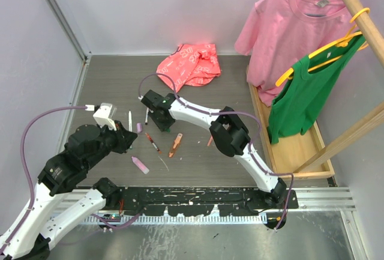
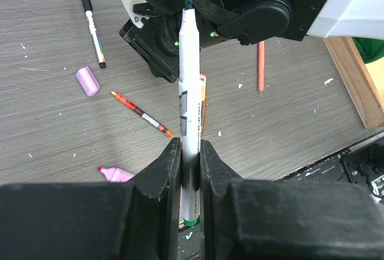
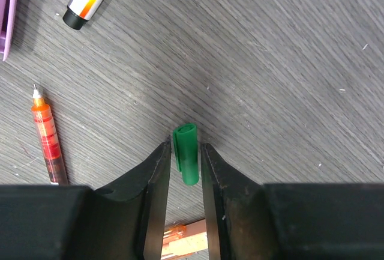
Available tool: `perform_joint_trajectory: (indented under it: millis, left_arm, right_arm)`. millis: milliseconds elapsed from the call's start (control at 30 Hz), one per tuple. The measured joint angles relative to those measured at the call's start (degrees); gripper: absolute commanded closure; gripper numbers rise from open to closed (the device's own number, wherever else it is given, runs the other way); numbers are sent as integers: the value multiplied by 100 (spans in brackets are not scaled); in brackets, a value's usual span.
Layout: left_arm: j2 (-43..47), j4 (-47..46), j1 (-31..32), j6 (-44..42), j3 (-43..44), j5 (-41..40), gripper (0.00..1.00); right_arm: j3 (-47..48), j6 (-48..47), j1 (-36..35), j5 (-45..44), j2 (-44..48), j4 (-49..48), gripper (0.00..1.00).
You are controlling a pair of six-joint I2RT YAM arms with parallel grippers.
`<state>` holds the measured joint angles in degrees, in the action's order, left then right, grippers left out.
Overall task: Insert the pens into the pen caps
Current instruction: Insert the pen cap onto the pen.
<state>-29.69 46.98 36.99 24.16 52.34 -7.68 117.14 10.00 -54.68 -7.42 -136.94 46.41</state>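
Two end effectors apart, centre-left of the overhead frame. Left end effector (image 2: 190,155) clamped on white marker (image 2: 189,86), tip pointing up the left wrist frame toward the right arm. Right end effector (image 3: 183,155) open around green cap (image 3: 186,153), bottom centre of the right wrist frame, on the desk (image 3: 288,80). Likely failure: tip missing the cap mouth through slight misalignment, marker sliding back in its grip, or cap twisting free. Lilac cap (image 2: 87,81) and red pen (image 2: 141,113) loose at left.
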Motion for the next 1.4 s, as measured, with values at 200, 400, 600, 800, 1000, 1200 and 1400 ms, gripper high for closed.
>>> perform_joint_trajectory:
  millis: [200,400,600,800,1000,1200,1400]
  left_arm:
    - [-2,0,0,0,0,0,100]
    - [-2,0,0,-2,0,-2,100]
    - [-2,-2,0,-2,0,-4,100]
    - [122,-175,0,52,-68,-4,100]
    - [424,-555,0,76,-258,103,100]
    - [485,-820,0,129,-310,260,100]
    - [708,-1058,0,192,-374,258,100]
  right_arm:
    - [0,-4,-4,39,0,0,79]
    - [48,0,-2,42,-7,55,90]
    - [50,0,15,44,-4,68,99]
    - [-378,11,42,44,308,-181,100]
    - [-964,116,61,-264,1233,-627,100]
    - [-1882,317,114,-608,2841,-1502,100]
    - [-2520,444,142,-866,3893,-2293,100]
